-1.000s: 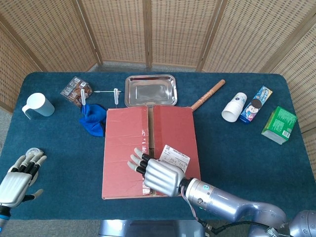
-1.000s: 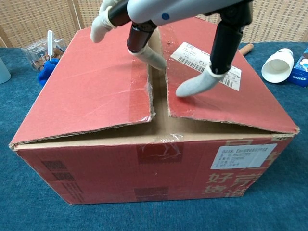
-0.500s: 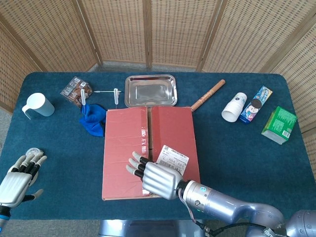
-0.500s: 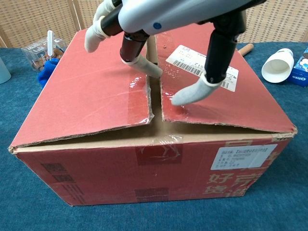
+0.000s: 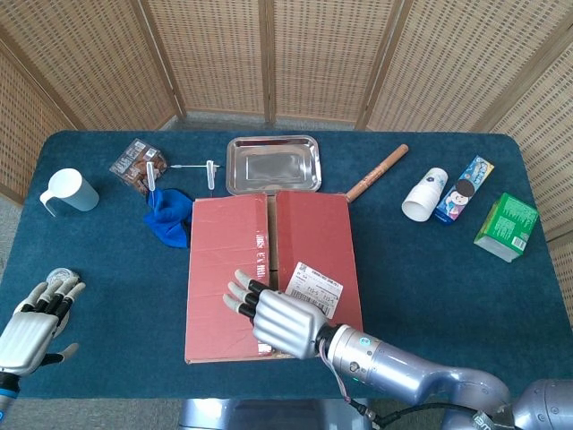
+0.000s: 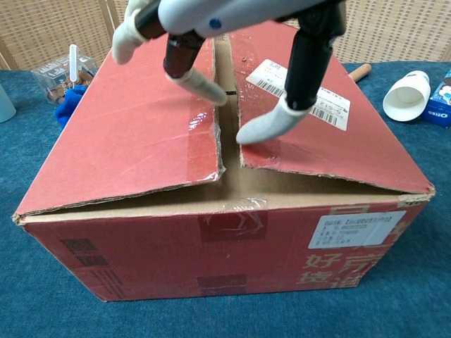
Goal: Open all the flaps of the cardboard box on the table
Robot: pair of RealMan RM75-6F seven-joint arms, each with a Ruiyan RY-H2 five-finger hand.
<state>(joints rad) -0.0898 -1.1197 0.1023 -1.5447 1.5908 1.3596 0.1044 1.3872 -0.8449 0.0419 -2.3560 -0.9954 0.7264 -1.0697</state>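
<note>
The red cardboard box [image 5: 224, 260] stands mid-table, its two top flaps lying nearly flat with a narrow gap along the seam [image 6: 227, 105]. The right flap [image 6: 331, 151] carries a white label [image 5: 315, 288]. My right hand [image 5: 277, 318] hovers over the near end of the seam with fingers spread, holding nothing. In the chest view its fingertips [image 6: 259, 128] sit at the right flap's inner edge, while others reach across the left flap [image 6: 127, 134]. My left hand [image 5: 31, 327] is at the table's front left corner, away from the box, with fingers apart and empty.
Behind the box are a metal tray [image 5: 273, 164], a blue cloth [image 5: 168, 218], a snack packet [image 5: 139, 166] and a wooden rolling pin [image 5: 377, 172]. A white mug [image 5: 70, 191] stands far left. A paper cup [image 5: 424, 194], biscuit pack [image 5: 466, 188] and green carton [image 5: 507, 226] lie right.
My right hand has moved only slightly leftward across the box top, still over the seam and left flap. The right flap's inner edge shifted slightly. The left hand stayed still.
</note>
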